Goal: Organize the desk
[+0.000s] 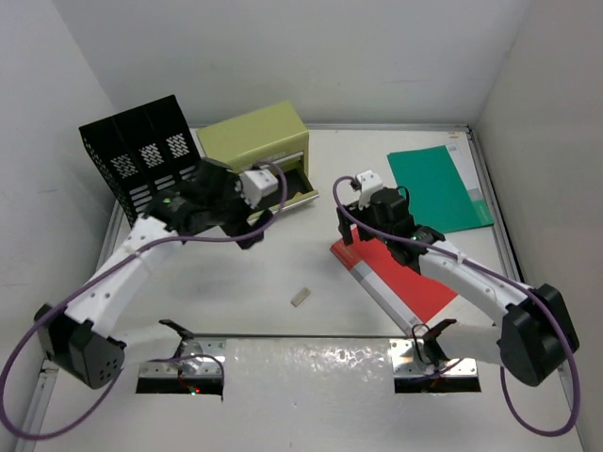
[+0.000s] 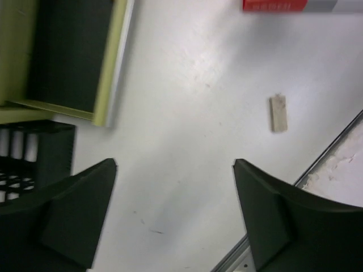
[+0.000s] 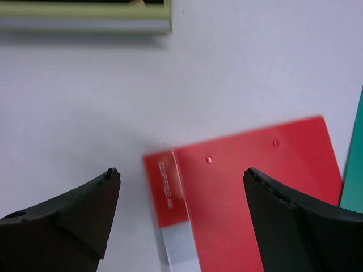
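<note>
Red folder (image 3: 249, 192) lies flat on the desk (image 3: 85, 102) just under the right claw (image 3: 180, 175), whose jaws gape wide and hold nothing. The left claw (image 2: 174, 170), also spread wide and empty, hangs over bare desk, a small beige block (image 2: 278, 113) lying ahead of one finger.

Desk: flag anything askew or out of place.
The red folder lies diagonal to the desk edges. A small beige block sits alone mid-desk. The olive drawer stands open.
</note>
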You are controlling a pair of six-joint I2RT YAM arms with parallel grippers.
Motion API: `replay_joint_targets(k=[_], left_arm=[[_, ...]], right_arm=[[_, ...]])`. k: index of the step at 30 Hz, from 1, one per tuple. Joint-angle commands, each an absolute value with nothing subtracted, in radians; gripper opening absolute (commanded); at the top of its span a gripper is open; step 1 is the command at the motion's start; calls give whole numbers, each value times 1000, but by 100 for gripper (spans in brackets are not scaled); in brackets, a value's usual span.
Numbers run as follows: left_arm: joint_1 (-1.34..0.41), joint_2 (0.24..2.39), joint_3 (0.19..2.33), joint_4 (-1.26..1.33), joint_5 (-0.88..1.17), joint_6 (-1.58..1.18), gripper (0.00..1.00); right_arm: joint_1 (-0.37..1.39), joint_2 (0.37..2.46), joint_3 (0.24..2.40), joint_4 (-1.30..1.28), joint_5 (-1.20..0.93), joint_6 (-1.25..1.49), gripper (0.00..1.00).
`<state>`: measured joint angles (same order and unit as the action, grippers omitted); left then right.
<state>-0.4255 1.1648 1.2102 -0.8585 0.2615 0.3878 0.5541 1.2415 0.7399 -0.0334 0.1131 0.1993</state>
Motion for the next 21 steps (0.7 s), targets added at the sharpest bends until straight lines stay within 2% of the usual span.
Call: replay_joint_targets(k=[1,3,6,9,13,17,21], left_arm=[[-548,1207,1135,-828,186,353,86],[-622,1239,1097,-780,129,356,94],[-811,1326,1029,-706,78,353,97],[-923,1460,1066,-683,28,345,98],[-960,1578,1097,-649,110,350,99],[-959,1673,1046,-540,9,385,99],[-960,1709,1013,-462,70,373,98]], right_arm=[[558,1175,701,-75,170,212,87],[557,1154,712,-121,230,203,87],[557,1138,719,-158,279,190,87],[557,1118,709,-190,328,190,87],[555,1069,693,-251,390,184,88],[554,1006,678,-258,426,173,88],[552,965,670,-261,454,163,87]])
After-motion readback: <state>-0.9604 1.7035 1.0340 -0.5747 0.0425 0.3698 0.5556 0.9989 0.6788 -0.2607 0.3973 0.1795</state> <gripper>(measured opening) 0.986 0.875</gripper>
